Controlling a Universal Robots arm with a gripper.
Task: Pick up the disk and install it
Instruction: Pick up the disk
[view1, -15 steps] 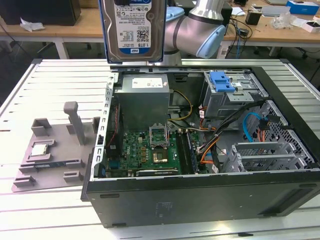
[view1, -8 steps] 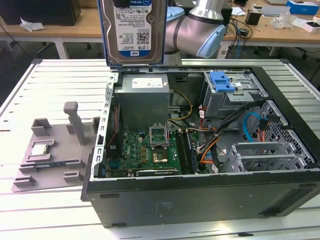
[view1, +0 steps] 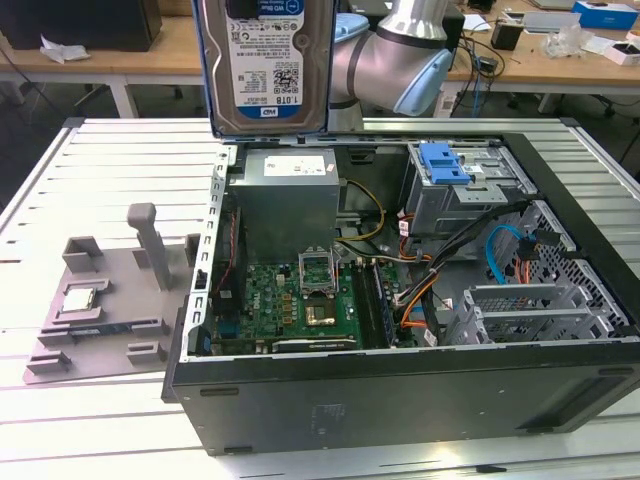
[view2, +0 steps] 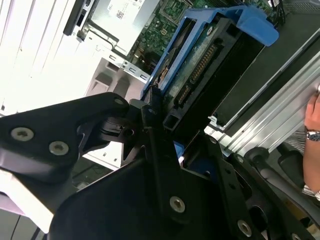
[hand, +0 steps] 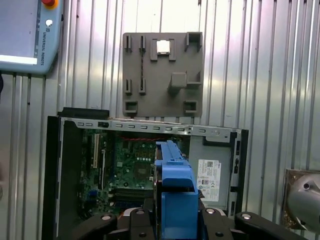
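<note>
The gripper (hand: 175, 216) pinches the disk (view1: 265, 60) by its blue carrier, holding it upright above the open computer case (view1: 400, 400), toward the exterior view's left. That height probably keeps it clear of the case walls.

In the exterior view the arm (view1: 400, 40) is a smooth silver-grey tube with thick rounded joints, each closed by a pale blue cap (view1: 432, 80). In the first wrist view the gripper (hand: 176, 212) is matte black, its rim set with small silver screws (hand: 105, 218). The second wrist view shows its build closer: broad flat black plates (view2: 45, 145) with rounded corners, layered one over another, and narrow hard-edged black fingers (view2: 151, 125). Bright silver screws with recessed heads sit in round countersinks across the plates, two side by side on one plate.
</note>
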